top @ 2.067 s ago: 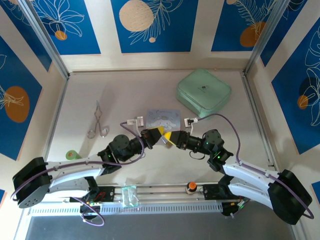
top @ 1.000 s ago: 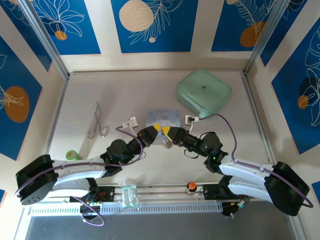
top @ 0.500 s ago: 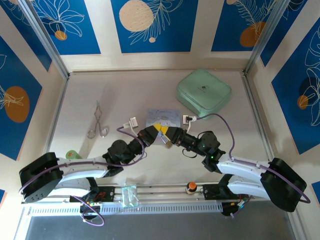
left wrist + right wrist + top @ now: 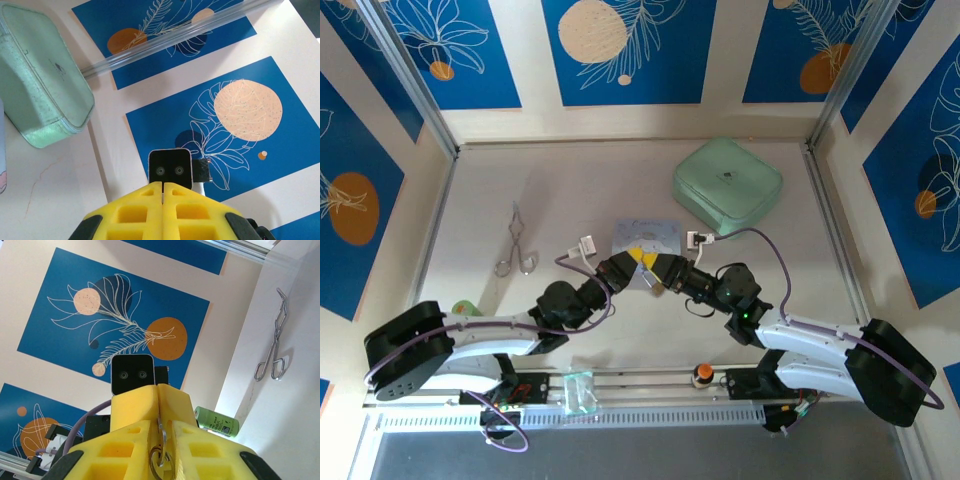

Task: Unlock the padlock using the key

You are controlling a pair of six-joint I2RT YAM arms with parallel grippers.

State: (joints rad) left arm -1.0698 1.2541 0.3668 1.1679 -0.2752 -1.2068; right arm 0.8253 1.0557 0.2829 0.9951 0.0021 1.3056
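Observation:
In the top view my left gripper (image 4: 632,262) and right gripper (image 4: 656,268) meet tip to tip over the middle of the table. The left gripper (image 4: 163,185) is shut, its yellow fingers (image 4: 135,212) pressed flat together, and nothing shows between them. The right gripper (image 4: 161,429) is shut on the key (image 4: 161,432), a thin silvery blade with a wire ring (image 4: 161,463) hanging below it. The key's tip reaches the seam of the left gripper's fingers (image 4: 145,402) right in front. The padlock shows just below the gripper tips in the top view.
A mint-green zip case (image 4: 727,186) lies at the back right. Silver forceps (image 4: 516,243) lie on the left. A blue-white tin (image 4: 650,234) sits just behind the gripper tips. A green cylinder (image 4: 465,309) lies near the left arm.
Both grippers have shifted slightly left and further back while staying tip to tip. The right jaws have tightened on the key.

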